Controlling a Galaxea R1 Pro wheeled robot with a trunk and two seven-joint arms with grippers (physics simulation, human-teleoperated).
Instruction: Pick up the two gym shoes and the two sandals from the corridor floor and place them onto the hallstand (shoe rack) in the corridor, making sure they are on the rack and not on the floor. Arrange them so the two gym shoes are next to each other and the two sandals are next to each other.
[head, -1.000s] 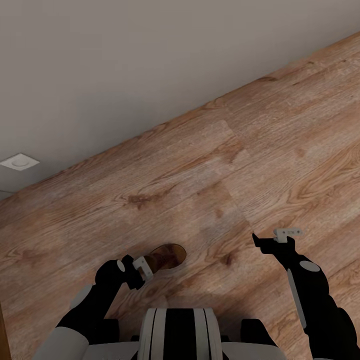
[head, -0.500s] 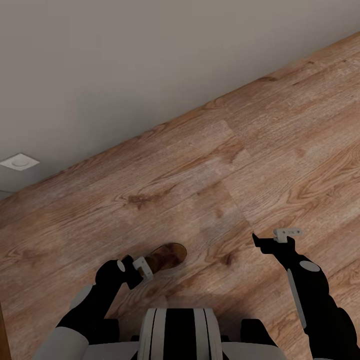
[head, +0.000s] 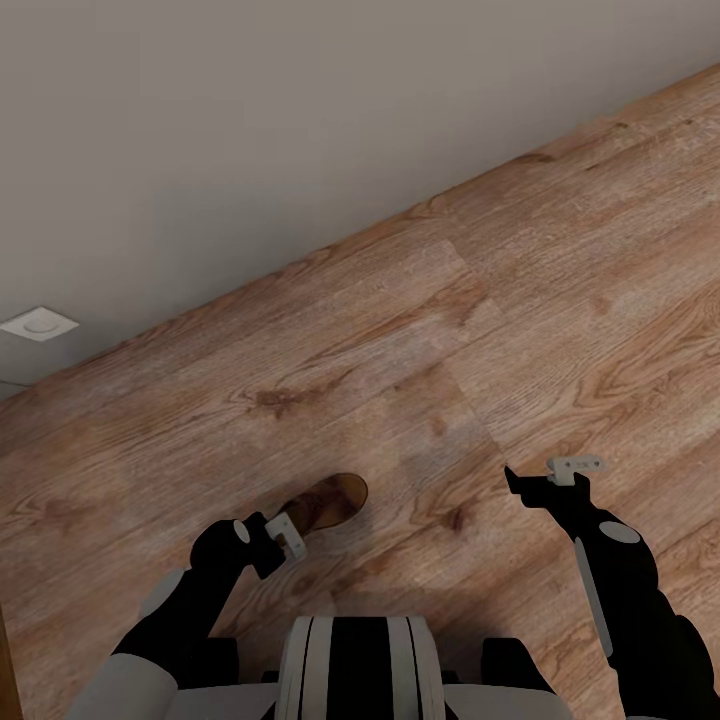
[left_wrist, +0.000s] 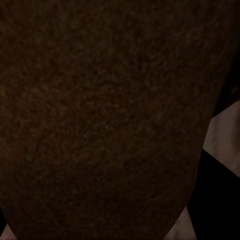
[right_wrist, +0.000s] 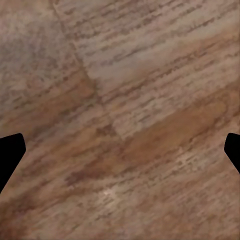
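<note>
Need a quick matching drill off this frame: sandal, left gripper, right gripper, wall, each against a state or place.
Things:
1. sandal
2. left gripper
3. right gripper
4. wall

States or places:
A. pale grey, beyond the corridor floor
B. fingers spread, nothing between them
C. brown, held off the planks
D. shut on the sandal

Pairs: 1-C, 2-D, 3-B, 4-A

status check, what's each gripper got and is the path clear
Left gripper shut on a brown sandal, held above the corridor floor. Right gripper open, empty. Wall ahead; nothing else on the planks.
</note>
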